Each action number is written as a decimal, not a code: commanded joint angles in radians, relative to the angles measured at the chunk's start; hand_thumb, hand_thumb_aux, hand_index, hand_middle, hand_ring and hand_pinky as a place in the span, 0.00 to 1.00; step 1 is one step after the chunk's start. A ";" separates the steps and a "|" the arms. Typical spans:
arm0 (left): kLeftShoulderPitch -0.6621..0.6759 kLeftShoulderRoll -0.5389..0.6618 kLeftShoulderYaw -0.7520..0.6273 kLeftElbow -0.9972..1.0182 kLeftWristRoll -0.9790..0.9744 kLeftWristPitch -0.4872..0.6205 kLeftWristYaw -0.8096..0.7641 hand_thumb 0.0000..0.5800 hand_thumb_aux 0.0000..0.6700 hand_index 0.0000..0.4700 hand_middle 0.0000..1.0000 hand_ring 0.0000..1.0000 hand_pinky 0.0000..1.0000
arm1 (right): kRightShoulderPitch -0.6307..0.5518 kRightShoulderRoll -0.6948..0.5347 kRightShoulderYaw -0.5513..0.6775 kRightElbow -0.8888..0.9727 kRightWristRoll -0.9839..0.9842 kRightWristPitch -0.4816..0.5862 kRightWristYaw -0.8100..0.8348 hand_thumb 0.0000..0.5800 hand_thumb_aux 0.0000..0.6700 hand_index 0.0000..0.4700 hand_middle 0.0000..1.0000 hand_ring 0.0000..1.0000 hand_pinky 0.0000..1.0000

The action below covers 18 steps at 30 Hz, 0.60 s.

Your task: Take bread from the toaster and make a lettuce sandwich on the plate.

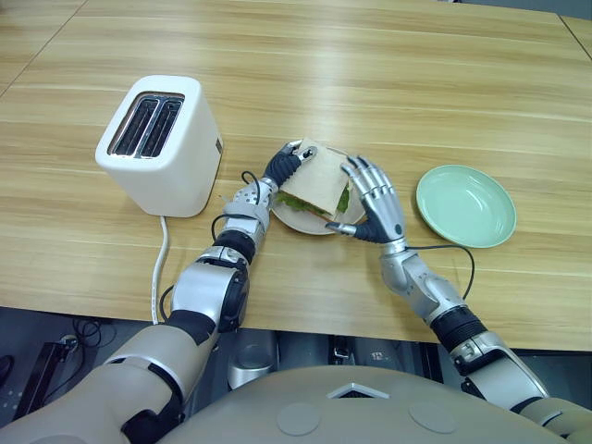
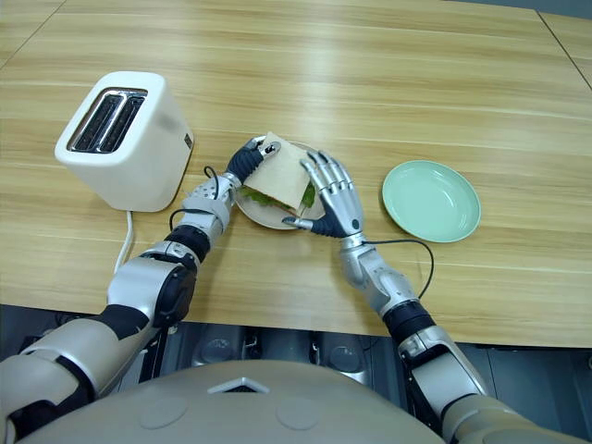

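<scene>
A white toaster (image 1: 162, 143) stands at the left with both slots looking empty. To its right a beige plate (image 1: 301, 222) holds green lettuce (image 1: 294, 200) under a tilted slice of bread (image 1: 319, 178). My left hand (image 1: 280, 166) is curled on the slice's left corner, holding it up at an angle. At the slice's right edge my right hand (image 1: 373, 197) has its fingers spread and hovers close to the bread without touching it.
An empty light green plate (image 1: 464, 204) lies to the right of the sandwich plate. The toaster's white cord (image 1: 161, 264) runs down to the table's front edge. Bare wooden table (image 1: 370, 74) stretches behind.
</scene>
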 commanded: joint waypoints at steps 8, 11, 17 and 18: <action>-0.019 -0.014 -0.004 0.050 0.059 0.033 0.045 1.00 1.00 0.98 1.00 1.00 1.00 | -0.033 0.008 0.142 0.159 -0.081 0.044 0.084 0.00 0.00 0.00 0.00 0.00 0.00; -0.027 -0.019 -0.006 0.057 0.071 0.041 0.055 1.00 1.00 0.98 1.00 1.00 1.00 | -0.042 0.008 0.161 0.195 -0.085 0.052 0.088 0.00 0.00 0.00 0.00 0.00 0.00; -0.042 -0.019 -0.013 0.061 0.099 0.040 0.079 1.00 1.00 0.98 1.00 1.00 1.00 | -0.056 0.011 0.181 0.245 -0.073 0.052 0.128 0.00 0.00 0.00 0.00 0.00 0.00; -0.045 -0.017 -0.014 0.060 0.103 0.038 0.083 1.00 1.00 0.98 1.00 1.00 1.00 | -0.056 0.011 0.184 0.246 -0.073 0.052 0.131 0.00 0.00 0.00 0.00 0.00 0.00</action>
